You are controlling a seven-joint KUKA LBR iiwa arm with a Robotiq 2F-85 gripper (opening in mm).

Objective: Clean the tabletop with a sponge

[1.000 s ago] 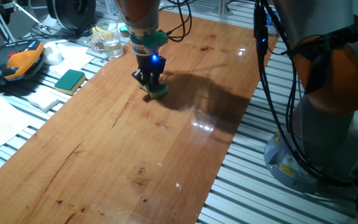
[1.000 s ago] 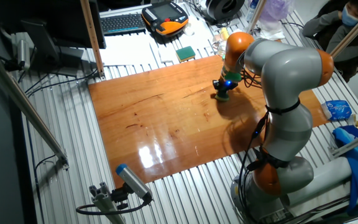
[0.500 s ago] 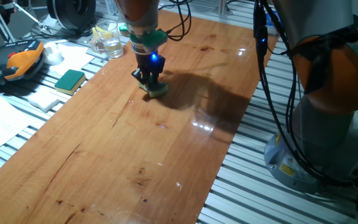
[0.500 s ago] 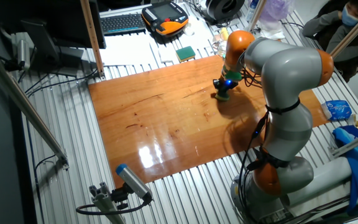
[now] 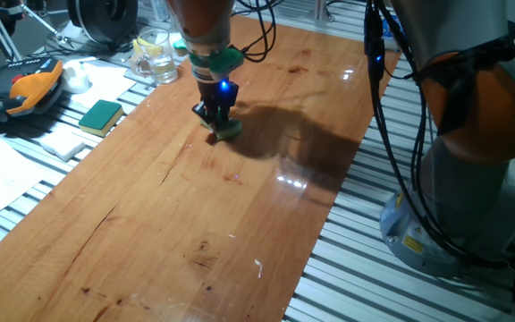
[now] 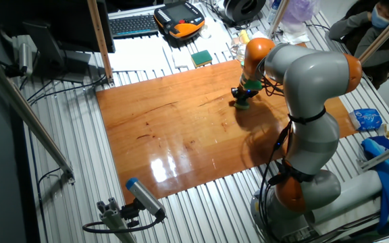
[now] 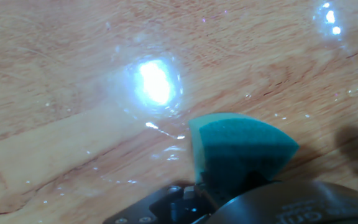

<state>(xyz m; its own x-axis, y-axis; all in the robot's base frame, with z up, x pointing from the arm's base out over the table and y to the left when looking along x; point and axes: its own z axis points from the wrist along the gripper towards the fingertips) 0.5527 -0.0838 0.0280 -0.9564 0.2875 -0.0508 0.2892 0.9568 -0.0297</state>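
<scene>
The pincer (image 5: 217,122) (pointing straight down) grips the sponge (image 5: 228,129) against the tabletop (image 5: 195,206).

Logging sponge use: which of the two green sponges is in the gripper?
The small teal-green sponge on the reddish-brown wooden tabletop, clamped by the gripper; the flat rectangular green sponge lies off the board.

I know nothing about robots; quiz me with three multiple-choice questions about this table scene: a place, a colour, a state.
1. Where is the spare sponge?
A. On the wooden tabletop
B. Off the board, beside it
C. Under the robot base

2. What colour is the sponge in the end effector?
A. Teal-green
B. Pink
C. White

3. How is that sponge held?
A. Lying loose
B. Lifted high
C. Gripped against the tabletop

Answers: 1 B, it lies past the board's edge. 2 A, the hand view shows teal. 3 C, the fingers clamp it on the wood.
</scene>
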